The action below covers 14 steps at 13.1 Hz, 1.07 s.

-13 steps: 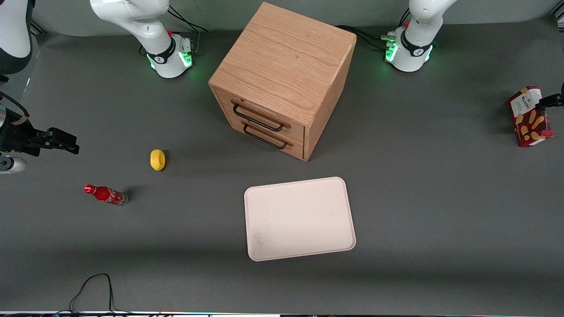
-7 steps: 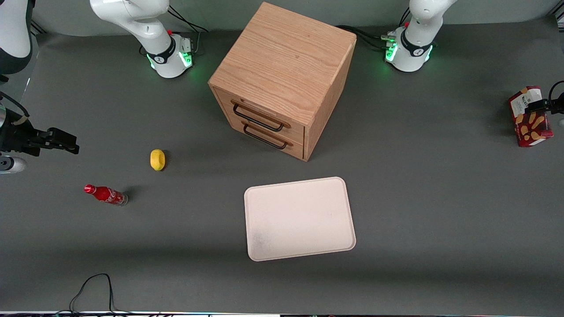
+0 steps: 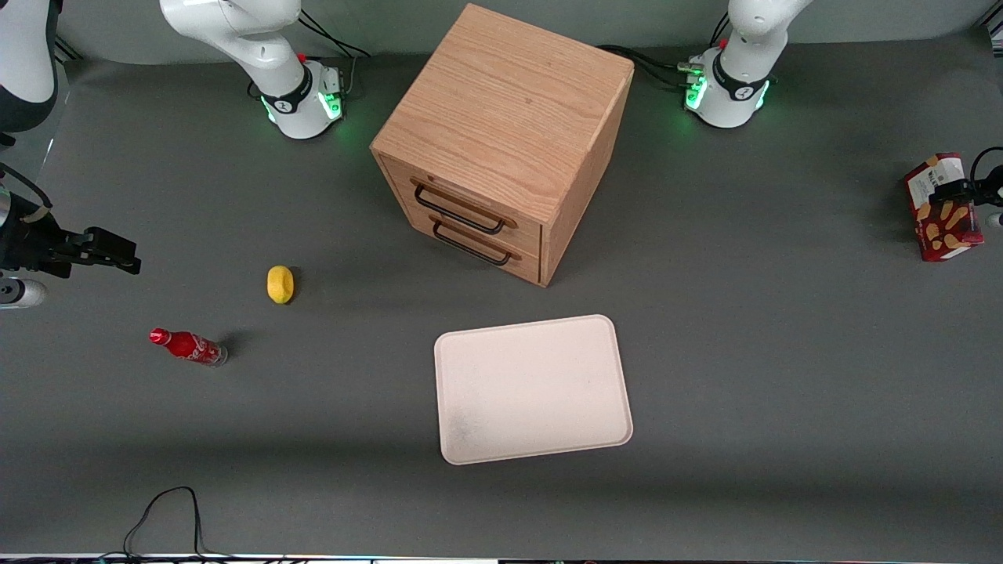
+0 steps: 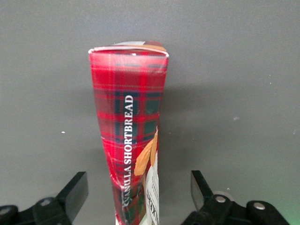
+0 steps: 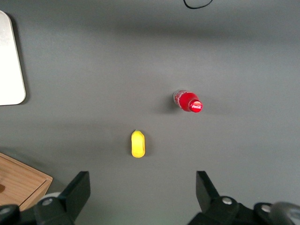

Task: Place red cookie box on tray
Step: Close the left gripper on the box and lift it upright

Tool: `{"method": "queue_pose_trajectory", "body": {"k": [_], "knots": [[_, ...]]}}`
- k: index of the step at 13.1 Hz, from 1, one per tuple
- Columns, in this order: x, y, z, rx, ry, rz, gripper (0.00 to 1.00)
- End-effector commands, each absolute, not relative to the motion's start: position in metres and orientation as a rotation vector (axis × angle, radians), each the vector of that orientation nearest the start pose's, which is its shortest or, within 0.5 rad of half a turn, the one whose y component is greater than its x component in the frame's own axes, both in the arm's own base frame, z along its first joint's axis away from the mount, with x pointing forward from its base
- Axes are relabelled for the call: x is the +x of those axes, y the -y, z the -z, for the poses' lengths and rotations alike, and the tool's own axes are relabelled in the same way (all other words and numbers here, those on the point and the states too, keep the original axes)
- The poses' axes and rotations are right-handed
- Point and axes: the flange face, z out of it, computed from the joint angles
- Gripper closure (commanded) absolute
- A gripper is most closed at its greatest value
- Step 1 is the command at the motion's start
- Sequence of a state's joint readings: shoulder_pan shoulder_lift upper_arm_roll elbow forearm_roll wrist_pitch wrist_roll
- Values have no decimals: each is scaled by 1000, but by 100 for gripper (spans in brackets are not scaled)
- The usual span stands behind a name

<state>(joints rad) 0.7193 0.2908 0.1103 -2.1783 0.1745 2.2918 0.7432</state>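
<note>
The red cookie box [image 3: 943, 207] stands on its edge on the gray table [image 3: 744, 329], far toward the working arm's end. It is well apart from the tray [image 3: 533, 389]. The tray lies flat on the table, nearer to the front camera than the wooden drawer cabinet [image 3: 501, 141].

The pincer [image 4: 136, 197] is at the box. In the left wrist view its two black fingers [image 4: 75, 190] sit one on each side of the box, spread wide, with a gap between each finger and the box. So the pincer is released and grasps nothing. The narrow plaid side of the box shows the words "VANILLA SHORTBREAD."

Toward the parked arm's end of the table lie a small yellow thing [image 3: 280, 283] and a little red soda bottle [image 3: 188, 346]. The bottle is nearer to the front camera than the yellow thing. A black cable [image 3: 168, 513] curls at the table edge nearest the front camera.
</note>
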Motion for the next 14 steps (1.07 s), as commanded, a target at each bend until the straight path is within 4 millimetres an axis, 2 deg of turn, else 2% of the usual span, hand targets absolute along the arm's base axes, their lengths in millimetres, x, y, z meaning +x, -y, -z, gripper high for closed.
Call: {"method": "queue_pose_trajectory", "body": {"k": [1,9,10,11,14], "knots": [[361,-403,-246,-3137,-137,-344,100],[362,-404,-251,-3137,-136,-341,100],[370,-402,-262,-3129,-151,-336,100],[378,-401,-284,-3127,-152,-339,100],[415,-393,-363,-3125,-183,-414,100]]}}
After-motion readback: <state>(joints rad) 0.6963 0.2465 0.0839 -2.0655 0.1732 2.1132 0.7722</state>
